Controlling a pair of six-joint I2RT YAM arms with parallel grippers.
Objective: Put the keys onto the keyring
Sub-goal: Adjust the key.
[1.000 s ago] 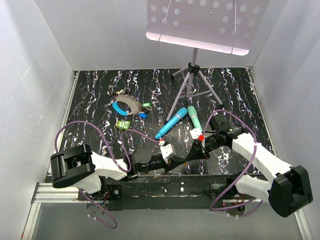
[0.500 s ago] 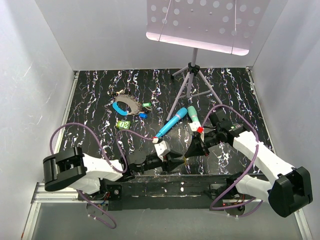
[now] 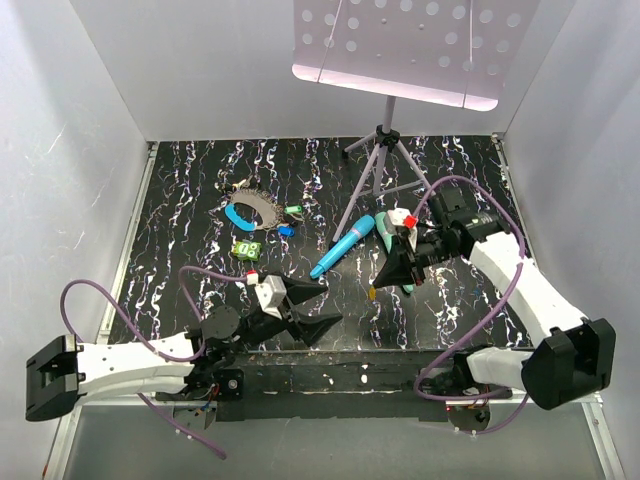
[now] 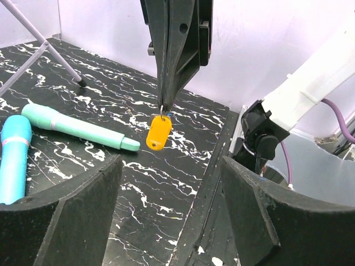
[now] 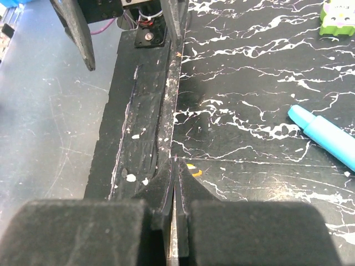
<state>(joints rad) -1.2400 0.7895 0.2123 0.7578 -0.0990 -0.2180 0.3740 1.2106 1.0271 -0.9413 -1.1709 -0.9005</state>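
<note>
Your right gripper (image 4: pixel 165 104) has its fingers pressed together on the metal end of the yellow key (image 4: pixel 158 132), which hangs below their tips over the marbled table (image 4: pixel 183 155). Only the left wrist view shows this plainly: the right wrist view gives you just the closed fingers (image 5: pixel 166 188) and an orange sliver beyond them, and the top view only a yellow speck. Your left gripper (image 3: pixel 325 303) stands spread and empty near the table's front edge, and only the top view shows the keyring (image 3: pixel 250 210) well apart at far left, with the green key (image 3: pixel 293 210) and the blue key (image 3: pixel 286 230) just beside it.
</note>
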